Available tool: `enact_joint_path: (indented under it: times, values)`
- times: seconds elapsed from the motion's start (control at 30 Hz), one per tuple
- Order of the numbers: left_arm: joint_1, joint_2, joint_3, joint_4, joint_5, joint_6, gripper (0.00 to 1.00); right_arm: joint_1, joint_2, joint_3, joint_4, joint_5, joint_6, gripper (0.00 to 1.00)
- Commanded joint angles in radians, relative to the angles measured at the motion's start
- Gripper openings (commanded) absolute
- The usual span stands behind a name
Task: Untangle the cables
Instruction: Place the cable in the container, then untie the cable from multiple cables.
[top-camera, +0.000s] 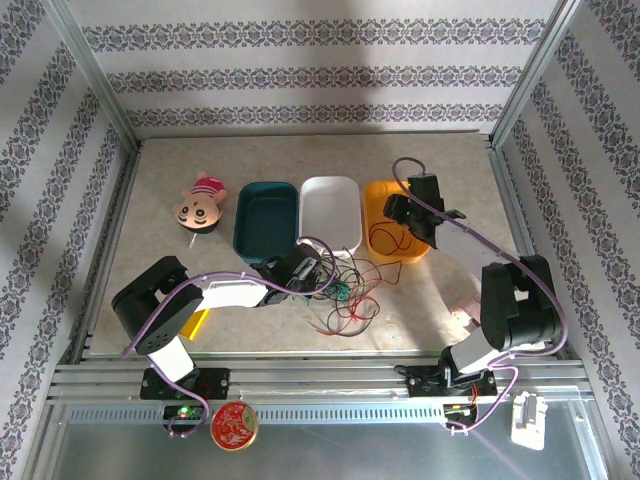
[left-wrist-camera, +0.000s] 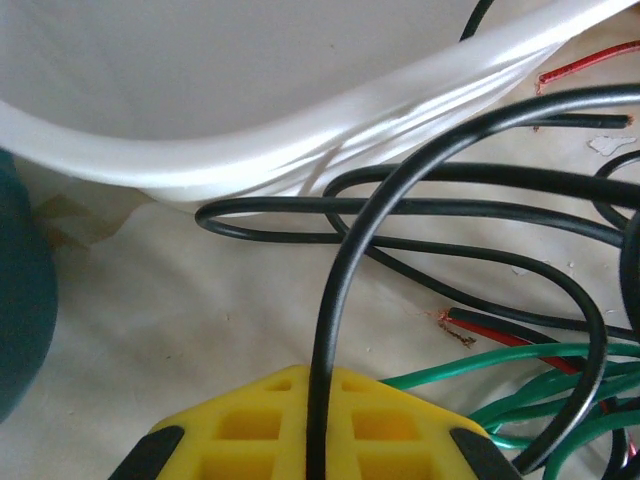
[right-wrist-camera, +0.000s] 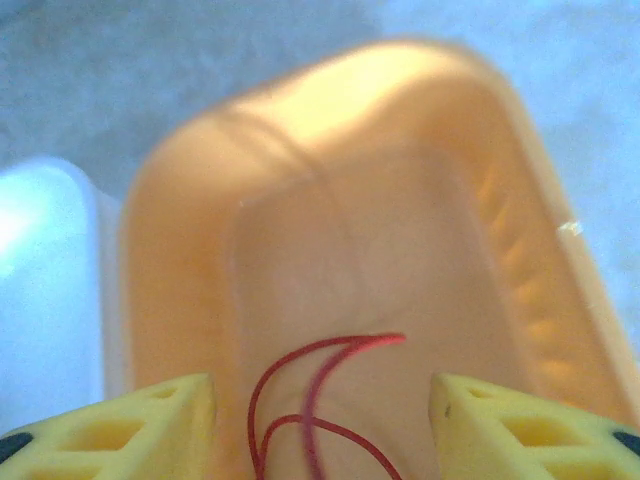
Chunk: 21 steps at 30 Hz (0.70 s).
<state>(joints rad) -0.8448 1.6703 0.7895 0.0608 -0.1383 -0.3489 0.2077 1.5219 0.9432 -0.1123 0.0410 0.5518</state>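
Fingers apart, the right gripper should rise straight so the red cable between them drops into the orange bin beneath, while the left gripper clamps a black cable.

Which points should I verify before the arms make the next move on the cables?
1. Left pincer shut on black cable: ok.
2. Black cable free of other loops: not ok, it crosses more black loops and green cables.
3. Right pincer open above orange bin: ok.
4. Red cable over orange bin: ok.
5. Red cable's lower end clear of the fingers: cannot tell.
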Motion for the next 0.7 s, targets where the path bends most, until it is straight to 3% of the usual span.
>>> enact_joint_path:
  times: [0.0,0.1,0.27,0.53,0.67]
  values:
    - [-0.017,-0.020,-0.010,-0.009,-0.033,-0.015,0.00,0.010,-0.085,0.022,-0.046,0.088,-0.033,0.60]
    - [-0.017,-0.018,-0.011,-0.005,-0.037,-0.012,0.00,0.013,-0.150,0.006,-0.089,0.132,-0.044,0.60]
    - [-0.017,-0.014,-0.009,-0.001,-0.032,-0.007,0.00,0.042,-0.250,-0.028,-0.187,0.088,-0.050,0.60]
    - [-0.017,-0.007,-0.003,0.002,-0.041,-0.004,0.00,0.292,-0.349,-0.137,-0.411,-0.027,-0.106,0.58]
    - [-0.017,0.001,-0.001,0.007,-0.043,-0.002,0.00,0.325,-0.337,-0.158,-0.465,-0.033,-0.147,0.57]
